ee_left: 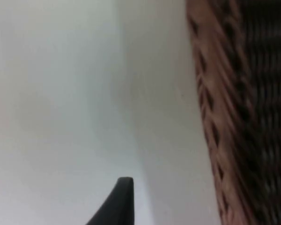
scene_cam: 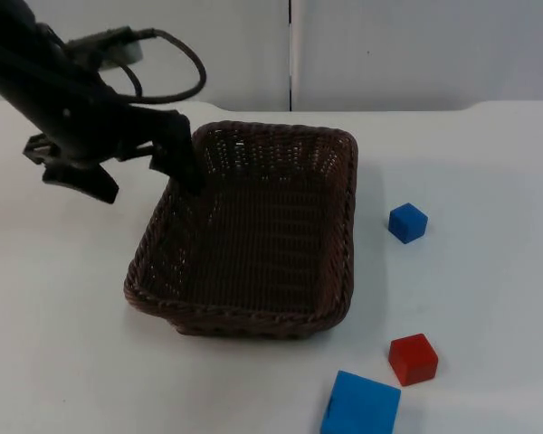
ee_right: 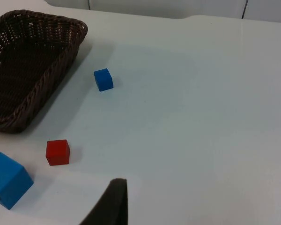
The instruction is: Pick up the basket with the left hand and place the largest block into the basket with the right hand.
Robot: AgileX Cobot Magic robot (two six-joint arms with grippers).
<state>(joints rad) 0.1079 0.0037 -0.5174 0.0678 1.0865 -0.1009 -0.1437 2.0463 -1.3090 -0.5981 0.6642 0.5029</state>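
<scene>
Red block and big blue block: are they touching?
Apart. In the right wrist view a strip of white table separates the red block from the big blue block; the top view shows the same gap.

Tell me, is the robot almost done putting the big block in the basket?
Not yet. The left pincer is at the basket rim, one finger inside the wall, one outside, but the basket looks to be on the table. The big blue block lies outside the basket near the red block and small blue block. Left: lift the basket, then drop the big block in.
</scene>
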